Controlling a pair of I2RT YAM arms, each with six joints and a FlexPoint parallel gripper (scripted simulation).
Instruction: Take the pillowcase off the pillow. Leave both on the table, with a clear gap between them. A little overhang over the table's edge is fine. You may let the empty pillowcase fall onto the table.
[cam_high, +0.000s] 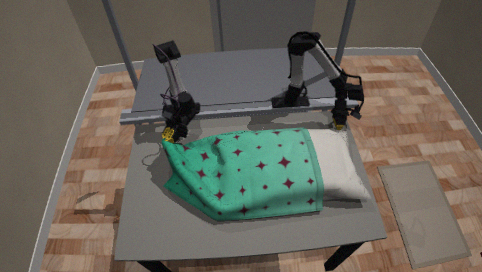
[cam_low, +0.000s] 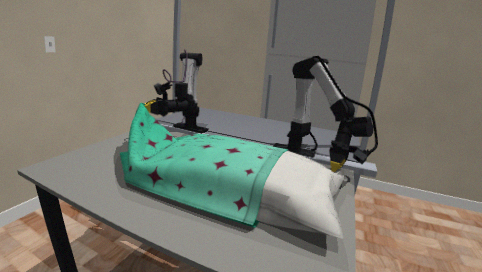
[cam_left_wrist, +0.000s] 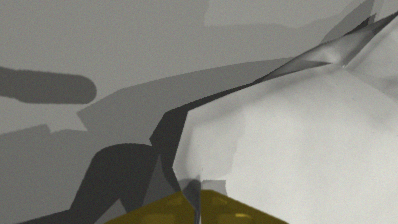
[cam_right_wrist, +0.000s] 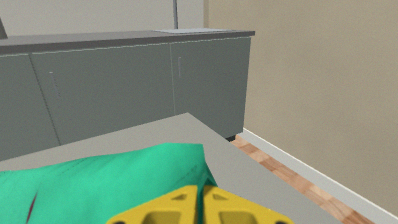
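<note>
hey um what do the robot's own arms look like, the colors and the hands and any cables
Both arms pair pale, light grey links with black joints. The left hand and right hand have yellow fingers; the right's show cut-out openings. A black cable loops along the left arm, and a thin purplish one along the right.

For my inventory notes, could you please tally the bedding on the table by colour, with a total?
Green with dark red stars: 1, the pillowcase
White: 1, the pillow, partly covered
Total: 2
</note>
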